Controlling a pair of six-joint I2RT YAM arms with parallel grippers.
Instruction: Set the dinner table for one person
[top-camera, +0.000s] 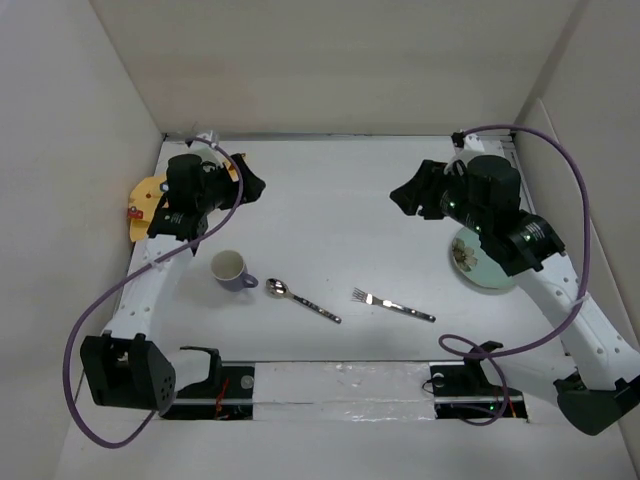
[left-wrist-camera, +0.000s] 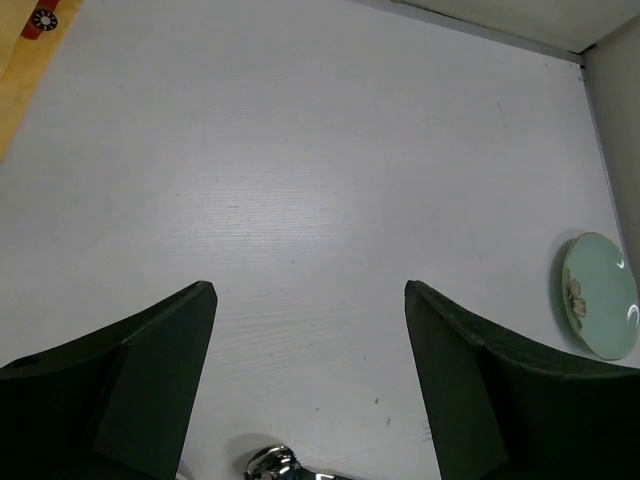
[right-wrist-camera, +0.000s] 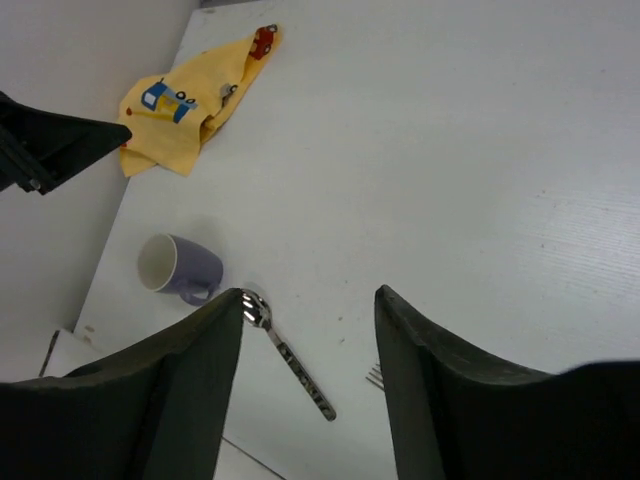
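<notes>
Desk (top-camera: 340, 200), plain white, carries all the items, which lie scattered and apart, not arranged as a setting. The left pincer (left-wrist-camera: 308, 288) hangs over the far-left part of the desk w/ its jaws spread wide and nothing b/w them; its wrist cam shows mostly bare white surface in the gap. The right pincer (right-wrist-camera: 310, 293) hangs over the far-right part, jaws likewise spread and gripping nothing. A yellow cloth placemat (right-wrist-camera: 185, 105) w/ cartoon cars lies crumpled at the far-left edge, partly hidden by the left arm from above. A lavender mug (top-camera: 230, 269) stands upright near the left side, white inside, handle pointing toward the spoon (top-camera: 300, 300), whose bowl sits just beside that handle w/ the shaft running to the near right. A fork (top-camera: 392, 305) lies further right, near the front-centre, tines to the left, apart from the spoon. A pale green plate (top-camera: 470, 262) w/ a flower motif lies flat on the right side, partly covered by the right arm in the top view.
</notes>
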